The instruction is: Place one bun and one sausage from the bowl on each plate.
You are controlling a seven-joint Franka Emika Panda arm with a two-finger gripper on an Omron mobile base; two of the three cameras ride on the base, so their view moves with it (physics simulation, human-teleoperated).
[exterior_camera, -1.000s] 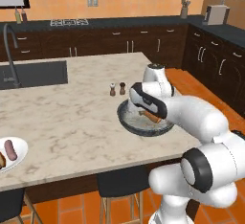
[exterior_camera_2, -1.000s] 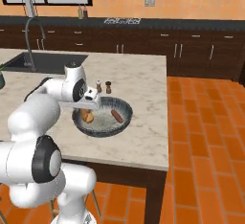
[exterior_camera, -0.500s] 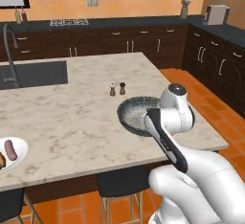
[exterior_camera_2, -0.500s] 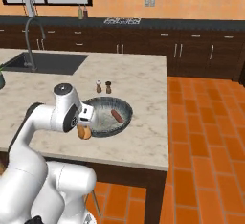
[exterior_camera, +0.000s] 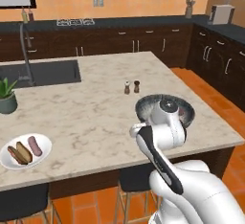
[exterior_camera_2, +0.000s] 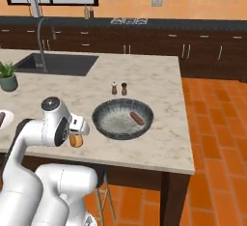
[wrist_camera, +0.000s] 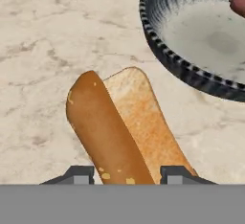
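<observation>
Nearest the hand camera, the gripper [wrist_camera: 128, 173] has its jaws partly closed on a bun [wrist_camera: 119, 132], a split golden-brown roll whose lower end runs out of sight between the two dark fingertips [wrist_camera: 80, 173], so the actual contact there is cut off by the frame edge. The bun hangs over bare marble counter [wrist_camera: 43, 50], just beside the bowl [wrist_camera: 158, 46] and outside its striped rim. At the upper right edge of that view a sliver of dark red-brown sausage [wrist_camera: 238, 5] pokes in, mostly cropped.

From the right base camera the bun [exterior_camera_2: 75, 140] shows as a small orange lump under the gripper [exterior_camera_2: 77, 132], near the front edge of the island; the fingers themselves are too small to make out. The bowl [exterior_camera_2: 103, 109] lies just to its right with the sausage [exterior_camera_2: 136, 118] lying inside on the far-right part of the floor. In the left base view the arm's own wrist covers most of the bowl [exterior_camera: 143, 104] and hides the held bun.

Farther along the counter, at its left end, the white plate [exterior_camera: 42, 144] carries a bun [exterior_camera: 18, 152] and a pale pink sausage [exterior_camera: 34, 145] side by side. Behind the bowl stand a pair of small shakers [exterior_camera_2: 118, 88], then a potted plant [exterior_camera: 6, 96] beside the sink [exterior_camera_2: 58, 63].
</observation>
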